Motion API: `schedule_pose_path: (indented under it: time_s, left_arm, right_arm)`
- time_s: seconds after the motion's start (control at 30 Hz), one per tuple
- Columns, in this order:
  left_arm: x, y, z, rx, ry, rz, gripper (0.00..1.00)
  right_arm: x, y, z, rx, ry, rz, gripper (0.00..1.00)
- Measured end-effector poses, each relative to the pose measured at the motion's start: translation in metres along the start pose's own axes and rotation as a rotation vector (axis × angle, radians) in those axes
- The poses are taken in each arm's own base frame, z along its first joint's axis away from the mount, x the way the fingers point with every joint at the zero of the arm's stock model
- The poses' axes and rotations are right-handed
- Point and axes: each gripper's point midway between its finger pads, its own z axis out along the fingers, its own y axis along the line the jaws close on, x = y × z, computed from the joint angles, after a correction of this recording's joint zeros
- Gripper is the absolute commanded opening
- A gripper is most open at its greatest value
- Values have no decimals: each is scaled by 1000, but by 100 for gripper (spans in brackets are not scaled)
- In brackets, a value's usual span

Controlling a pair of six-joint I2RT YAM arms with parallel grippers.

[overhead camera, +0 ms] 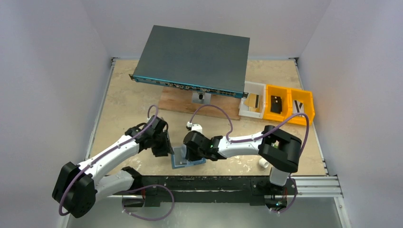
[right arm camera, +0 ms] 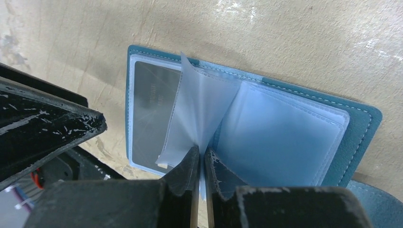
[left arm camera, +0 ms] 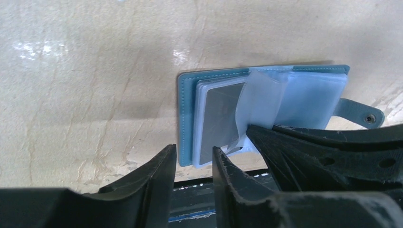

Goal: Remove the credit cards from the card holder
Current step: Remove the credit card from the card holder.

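The steel-blue card holder (overhead camera: 183,163) lies open on the table between both arms. Its clear plastic sleeves (right arm camera: 280,137) fan up from the spine. A grey-faced credit card (right arm camera: 151,114) sits in the left-hand sleeve, also seen in the left wrist view (left arm camera: 219,118). My right gripper (right arm camera: 200,159) is shut on one raised sleeve, pinching its lower edge. My left gripper (left arm camera: 192,159) is open, its tips on either side of the holder's near left corner (left arm camera: 185,156), with a gap to each finger. The holder's snap tab (left arm camera: 366,117) sticks out on the right.
A large dark grey box (overhead camera: 195,59) rests on a wooden board (overhead camera: 178,102) at the back. A white bin (overhead camera: 253,90) and two orange bins (overhead camera: 280,92) stand at the back right. A small white cylinder (overhead camera: 263,163) lies near the right arm's base. A black rail (overhead camera: 214,183) runs along the table's near edge.
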Motion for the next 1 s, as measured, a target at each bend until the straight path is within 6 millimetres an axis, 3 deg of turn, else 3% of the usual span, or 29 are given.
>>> schedule_pose_path:
  time_s: [0.13, 0.3, 1.0]
  left_arm:
    - [1, -7, 2, 28, 16, 6, 13]
    - [1, -13, 4, 59, 26, 27, 5]
    - [13, -24, 34, 62, 97, 68, 0]
  right_arm:
    - [0, -1, 1, -57, 12, 35, 3]
    - [-1, 0, 2, -113, 28, 64, 3]
    - [-2, 4, 5, -174, 38, 90, 3]
